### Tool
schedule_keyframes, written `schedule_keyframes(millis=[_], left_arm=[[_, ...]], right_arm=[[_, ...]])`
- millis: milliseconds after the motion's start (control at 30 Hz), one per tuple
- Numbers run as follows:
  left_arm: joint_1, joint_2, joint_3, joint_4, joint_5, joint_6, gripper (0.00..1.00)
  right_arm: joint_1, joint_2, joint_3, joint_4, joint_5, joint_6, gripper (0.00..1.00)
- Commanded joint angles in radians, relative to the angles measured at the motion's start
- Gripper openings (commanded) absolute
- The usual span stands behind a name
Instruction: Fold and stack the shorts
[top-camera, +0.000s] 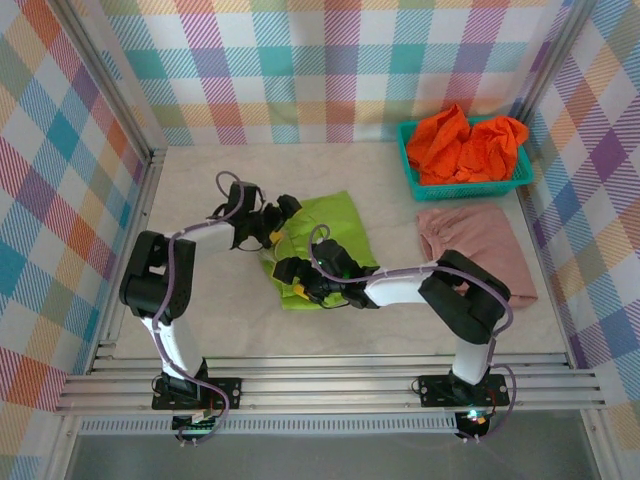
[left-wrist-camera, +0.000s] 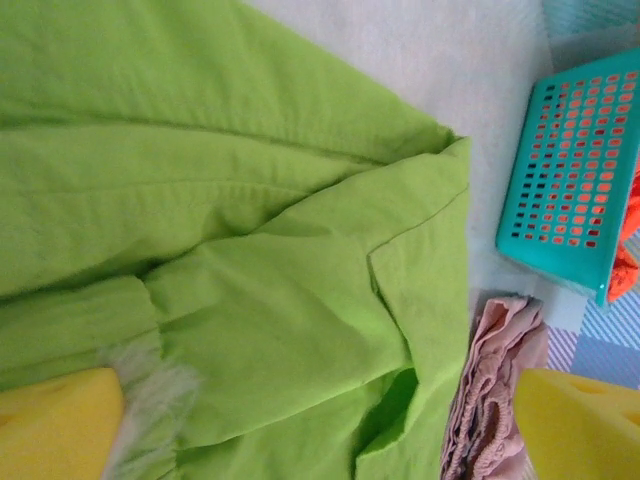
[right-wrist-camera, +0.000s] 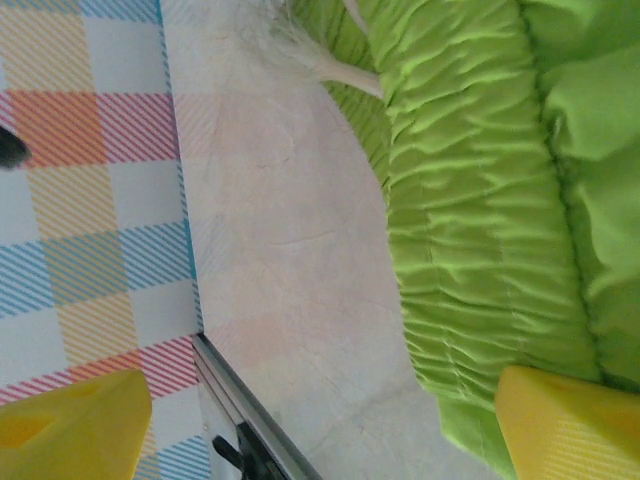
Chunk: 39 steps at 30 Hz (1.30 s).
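The lime green shorts (top-camera: 330, 235) are lying on the table (top-camera: 230, 320), waistband at the left, legs pointing right. Both tools are hovering wide open at their left edge: left tool (top-camera: 275, 222) farther back, right tool (top-camera: 297, 283) over the waistband.

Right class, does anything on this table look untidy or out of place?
Yes: the orange shorts are heaped in the teal basket, spilling over its rim; the green shorts lie rumpled, not yet folded.
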Motion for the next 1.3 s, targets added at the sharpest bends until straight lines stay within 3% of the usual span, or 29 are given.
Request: schedule_keyframes(millis=[0,200,333,433,733,1000,1100,1267], left_arm=[[0.031,-0.133,0.086,-0.117,0.005,0.068,1.00],[0.009,-0.271,0.082,-0.180,0.023,0.056,1.00],[-0.047,-0.307,-0.001,-0.126,0.001,0.008,1.00],[-0.096,-0.298,-0.074,-0.073,-0.026,-0.022,1.00],[-0.143,-0.237,-0.256,-0.010,-0.100,-0.008,1.00],[-0.095,-0.211,-0.306,-0.077,-0.140,0.092,1.00],[-0.058,-0.224,-0.269,-0.135,-0.117,0.155,1.00],[-0.044,-0.289,-0.138,-0.284,-0.072,0.287,1.00]], right_arm=[[-0.008,-0.191,0.013,-0.144,0.013,-0.166,0.90],[-0.208,-0.437,-0.028,-0.377,0.009,-0.287,0.97],[-0.369,-0.393,-0.016,-0.420,-0.105,-0.306,0.99],[-0.421,-0.316,-0.025,-0.357,-0.177,-0.282,0.99],[-0.433,-0.147,-0.105,-0.252,-0.226,-0.216,0.99],[-0.415,-0.185,-0.289,-0.176,-0.240,-0.140,0.98],[-0.375,-0.263,-0.296,-0.241,-0.227,-0.183,0.98],[-0.336,-0.437,-0.159,-0.568,-0.106,-0.441,1.00]])
